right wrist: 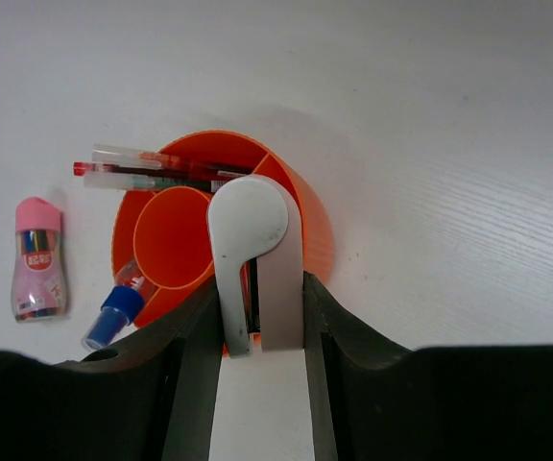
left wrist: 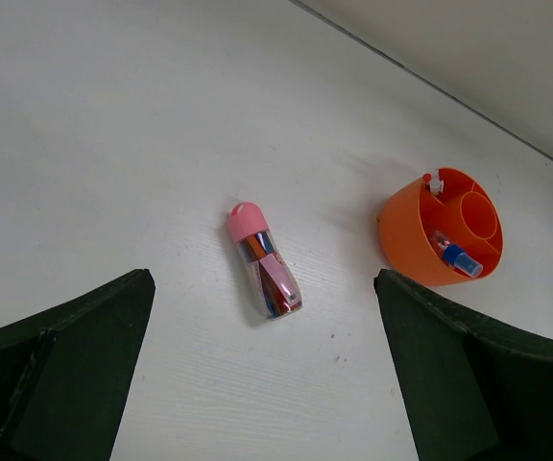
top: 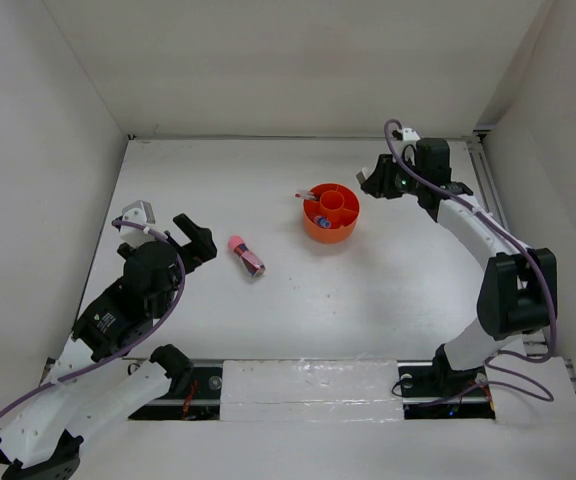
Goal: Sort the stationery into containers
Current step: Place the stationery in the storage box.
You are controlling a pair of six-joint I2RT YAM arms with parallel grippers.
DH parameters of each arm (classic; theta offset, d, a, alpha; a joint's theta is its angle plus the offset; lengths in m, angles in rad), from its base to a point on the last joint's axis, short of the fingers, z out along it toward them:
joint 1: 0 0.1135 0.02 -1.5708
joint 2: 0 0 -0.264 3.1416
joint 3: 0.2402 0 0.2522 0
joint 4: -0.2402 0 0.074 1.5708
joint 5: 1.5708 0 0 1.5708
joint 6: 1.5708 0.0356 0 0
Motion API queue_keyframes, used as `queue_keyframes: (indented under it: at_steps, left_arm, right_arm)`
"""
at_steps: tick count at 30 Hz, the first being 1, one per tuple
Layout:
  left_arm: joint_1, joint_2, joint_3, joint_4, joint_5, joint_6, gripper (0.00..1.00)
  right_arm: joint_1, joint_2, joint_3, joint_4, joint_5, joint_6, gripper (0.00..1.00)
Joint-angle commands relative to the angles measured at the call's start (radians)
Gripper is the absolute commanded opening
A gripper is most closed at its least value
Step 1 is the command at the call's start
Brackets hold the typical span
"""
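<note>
1. I am seeing my right gripper (right wrist: 257,322) pinching narrowly: its fingers (right wrist: 185,375) are pressing both sides of the white stapler-like piece (right wrist: 255,259), which is standing upright between them.
2. In the right wrist view that piece is overlapping the near rim of the orange tub (right wrist: 310,226). I cannot tell whether the two are touching. The top view is placing this gripper just beside the tub, at about 2 o'clock from it.
3. Only the right wrist view is showing the tub's contents clearly. The thin red pen (right wrist: 142,169) and a second pen (right wrist: 152,181) are lying across an outer compartment, poking past the rim at 10 o'clock. The blue-capped bottle (right wrist: 113,312) is leaning out of a compartment at 7 o'clock. The central cup (right wrist: 176,240) is looking bare.
4. My left gripper (top: 196,240) is hanging spread wide, holding nothing. In the left wrist view its dark fingers (left wrist: 75,355) are framing both lower corners.
5. Between them, the pink-capped clear tube (left wrist: 265,261) is lying flat on the white table (left wrist: 113,115). It is well apart from the tub, at about 8 o'clock from it in the top view.
</note>
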Motion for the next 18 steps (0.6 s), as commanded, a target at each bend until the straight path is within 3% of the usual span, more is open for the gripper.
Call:
queue_keyframes:
  at_steps: [1,9,13,18]
  left_arm:
    - [0.004,-0.005,-0.002,0.026,0.000,0.014,0.99]
    - [0.004,-0.005,-0.002,0.026,0.000,0.014,0.99]
    - [0.004,-0.005,-0.002,0.026,0.000,0.014,0.99]
    - [0.004,-0.005,-0.002,0.026,0.000,0.014,0.99]
  right_arm:
    - [0.050,-0.042,0.015,0.041,0.107,-0.038,0.00]
    - [0.200,-0.006,0.119,-0.142,0.527,-0.124,0.00]
    - [0.242,0.027,0.152,-0.182,0.620,-0.133,0.00]
    - [0.242,0.062,0.179,-0.200,0.629,-0.153,0.00]
